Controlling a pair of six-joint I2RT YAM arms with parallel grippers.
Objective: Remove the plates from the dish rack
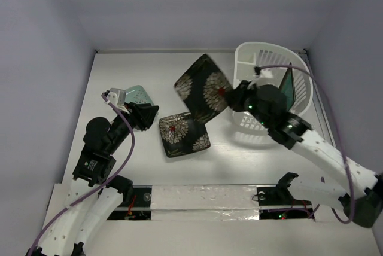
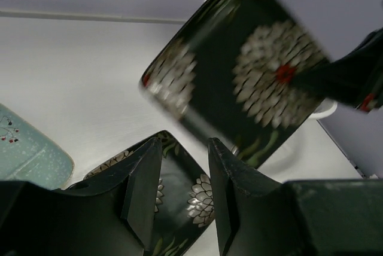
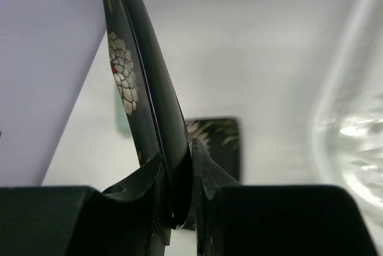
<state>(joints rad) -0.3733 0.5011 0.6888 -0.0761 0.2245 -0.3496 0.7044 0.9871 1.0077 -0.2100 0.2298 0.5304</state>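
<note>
My right gripper [image 1: 232, 96] is shut on the rim of a dark plate with white flowers [image 1: 202, 85], holding it tilted in the air left of the white dish rack [image 1: 254, 131]. In the right wrist view this plate [image 3: 140, 70] stands edge-on between the jaws of the right gripper [image 3: 178, 163]. A teal-centred plate [image 1: 289, 85] stands upright in the rack. A second dark flowered plate [image 1: 184, 134] lies flat on the table, and a pale mint plate [image 1: 137, 96] lies further left. My left gripper [image 1: 153, 116] [image 2: 183, 145] hovers open and empty just left of the lying plate [image 2: 179, 199].
The table's back wall and side walls close in the workspace. The rack's slotted wall [image 3: 353, 130] shows as a blur at the right of the right wrist view. A taped strip [image 1: 203, 197] runs along the near edge between the arm bases.
</note>
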